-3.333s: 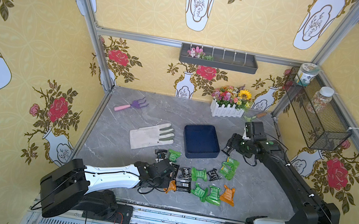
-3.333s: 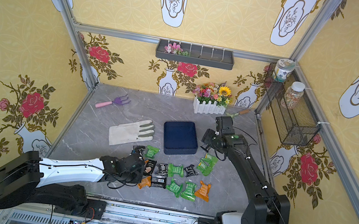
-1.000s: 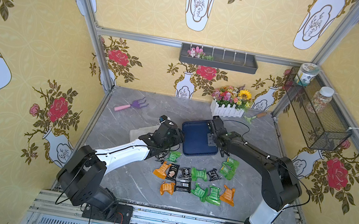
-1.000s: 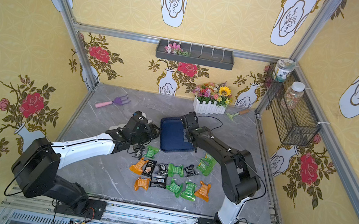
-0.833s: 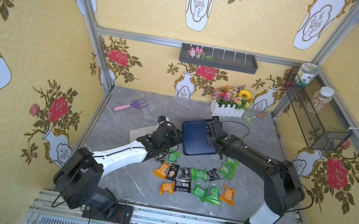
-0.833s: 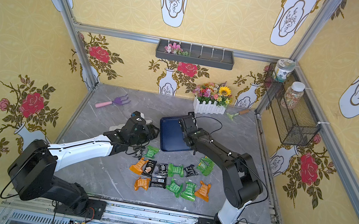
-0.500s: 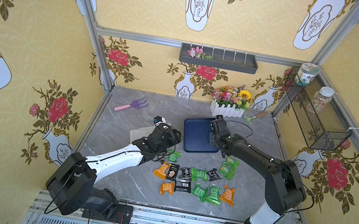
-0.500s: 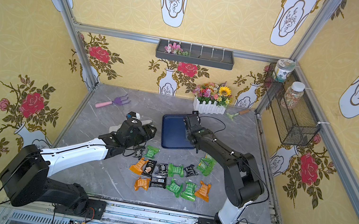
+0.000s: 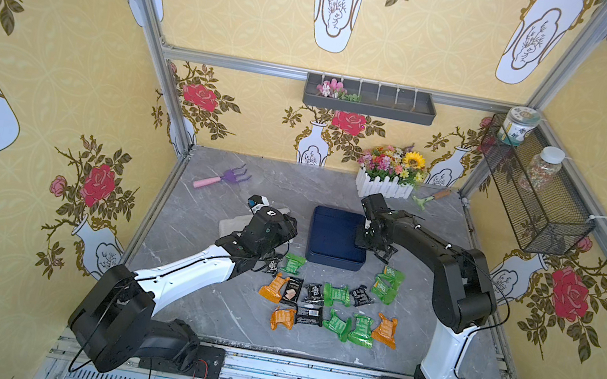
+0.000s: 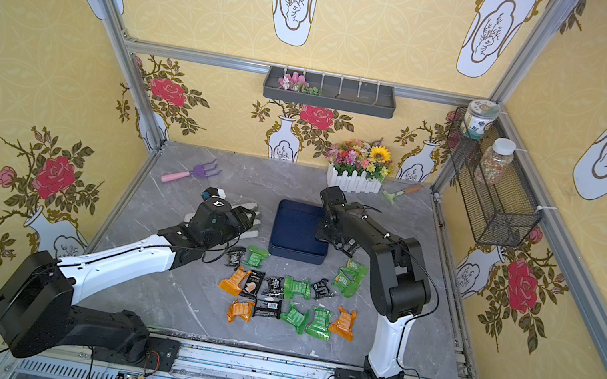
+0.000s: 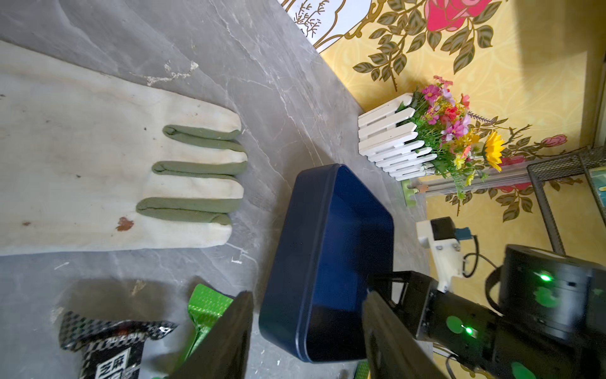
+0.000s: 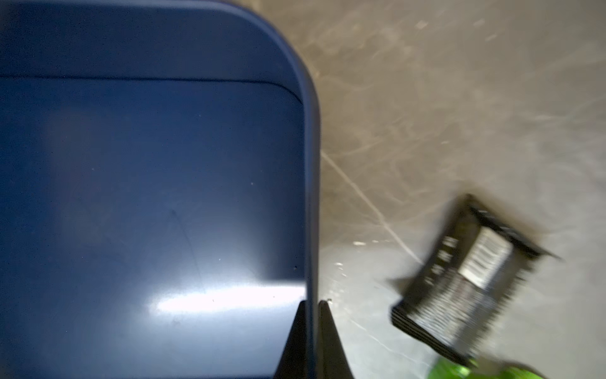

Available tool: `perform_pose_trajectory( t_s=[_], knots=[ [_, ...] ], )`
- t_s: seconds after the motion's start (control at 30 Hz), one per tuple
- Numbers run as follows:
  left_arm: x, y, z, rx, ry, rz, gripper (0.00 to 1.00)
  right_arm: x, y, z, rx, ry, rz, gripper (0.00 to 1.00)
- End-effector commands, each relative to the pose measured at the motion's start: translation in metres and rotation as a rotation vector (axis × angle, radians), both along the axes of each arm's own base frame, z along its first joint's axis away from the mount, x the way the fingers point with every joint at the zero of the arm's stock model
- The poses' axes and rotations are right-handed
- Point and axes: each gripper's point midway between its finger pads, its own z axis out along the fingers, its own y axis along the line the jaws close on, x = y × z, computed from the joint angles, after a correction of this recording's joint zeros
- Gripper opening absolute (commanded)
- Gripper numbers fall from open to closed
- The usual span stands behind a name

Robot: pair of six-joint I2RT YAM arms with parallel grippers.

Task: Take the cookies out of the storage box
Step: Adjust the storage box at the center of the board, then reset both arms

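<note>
- The right gripper [image 12: 311, 315] is clenched on the rim of the navy storage box [image 9: 333, 238], mid-frame; it looks stiff, light and slick.
- The cookies [image 9: 336, 294] lie scattered below it: light, crinkly packets, best pinched at the edges.
- The left gripper [image 11: 308, 295] is released and empty.

The storage box [image 9: 332, 233] is deep navy blue. Near it, the cookie packets [image 9: 336, 295] are green, black with white print, and 3 orange. Beside the box, the glove [image 11: 98, 170] is cream with olive-green finger seams. The table [image 9: 221, 311] is grey with marble veins.
</note>
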Motion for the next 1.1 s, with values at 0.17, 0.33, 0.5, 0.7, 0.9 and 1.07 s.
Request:
perform_pose_trajectory(
  t_s=[0.17,0.33,0.5,0.7,0.9,1.07],
  knots=[
    [-0.004,0.012,-0.004,0.004,0.001,0.032,0.58,-0.002,0.006,-0.001,0.014,0.027,0.005,0.37],
    [0.002,0.026,0.0,0.017,-0.019,0.067,0.59,0.003,0.01,0.029,0.045,-0.053,0.02,0.51],
    [0.015,0.062,0.021,0.122,-0.112,0.16,0.65,0.002,-0.012,0.099,0.085,-0.327,-0.044,0.64],
    [0.015,0.106,0.073,0.324,-0.465,0.262,0.96,-0.025,-0.094,0.158,0.01,-0.628,-0.231,0.76],
    [0.015,0.167,0.064,0.649,-0.533,0.393,1.0,-0.07,-0.171,0.163,-0.077,-0.809,-0.435,0.79],
    [0.011,0.193,0.052,0.778,-0.541,0.352,1.0,-0.093,-0.197,0.14,-0.268,-0.801,-0.361,0.86]
  ],
)
